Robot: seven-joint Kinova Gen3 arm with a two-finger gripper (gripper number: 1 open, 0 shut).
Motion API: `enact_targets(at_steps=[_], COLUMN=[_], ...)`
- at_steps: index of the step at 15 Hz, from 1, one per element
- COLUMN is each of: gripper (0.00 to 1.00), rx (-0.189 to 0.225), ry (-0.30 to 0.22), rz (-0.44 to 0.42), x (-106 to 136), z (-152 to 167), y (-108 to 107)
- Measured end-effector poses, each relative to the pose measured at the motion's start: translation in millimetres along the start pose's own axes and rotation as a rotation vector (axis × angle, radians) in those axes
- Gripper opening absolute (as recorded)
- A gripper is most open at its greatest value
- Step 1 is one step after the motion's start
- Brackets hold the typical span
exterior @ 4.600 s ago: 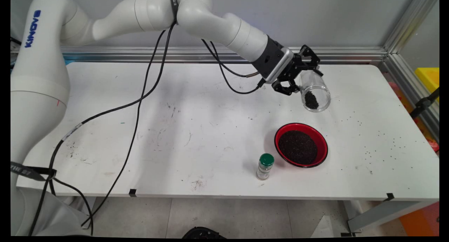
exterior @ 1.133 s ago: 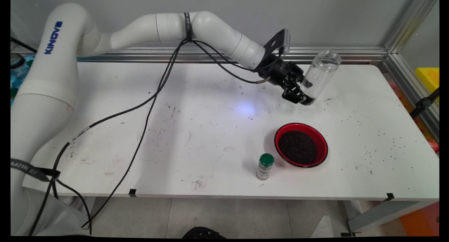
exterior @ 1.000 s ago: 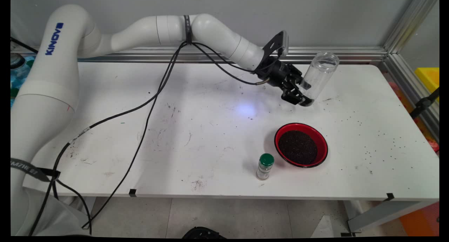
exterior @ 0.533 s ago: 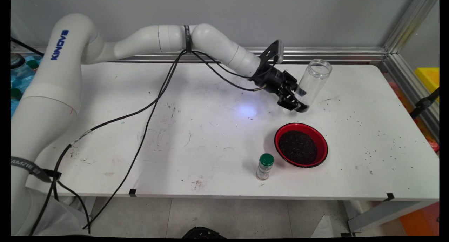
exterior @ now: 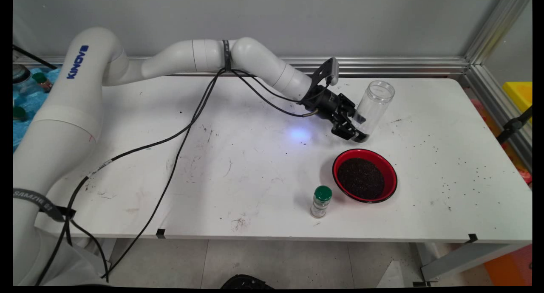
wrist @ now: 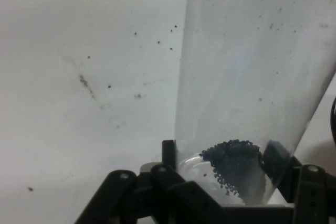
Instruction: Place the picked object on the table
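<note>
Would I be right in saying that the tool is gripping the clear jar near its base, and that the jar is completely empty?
Not quite: the tool does grip the clear jar near its base, but the jar is not empty. The hand view shows a small heap of dark granules left at its bottom.

A red bowl [exterior: 364,176] of dark granules stands just beside a green-capped bottle [exterior: 321,201] on the white table [exterior: 212,178].

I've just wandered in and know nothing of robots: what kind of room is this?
Probably a robotics test lab: a white arm whose gripper holds a clear jar over a scuffed white table framed by aluminium rails.
</note>
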State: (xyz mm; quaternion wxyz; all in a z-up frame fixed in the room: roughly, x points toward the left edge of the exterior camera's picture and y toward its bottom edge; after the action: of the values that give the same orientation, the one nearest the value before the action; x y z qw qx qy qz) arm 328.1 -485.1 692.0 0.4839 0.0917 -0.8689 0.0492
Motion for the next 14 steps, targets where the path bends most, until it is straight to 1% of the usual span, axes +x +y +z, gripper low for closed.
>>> enact_targets(at_steps=[8, 14], gripper=[0.0, 0.0], rx=[-0.018, -0.023], ry=[-0.004, -0.005], rz=[-0.021, -0.037], x=[-18, -25], z=[2, 1], y=[0, 1])
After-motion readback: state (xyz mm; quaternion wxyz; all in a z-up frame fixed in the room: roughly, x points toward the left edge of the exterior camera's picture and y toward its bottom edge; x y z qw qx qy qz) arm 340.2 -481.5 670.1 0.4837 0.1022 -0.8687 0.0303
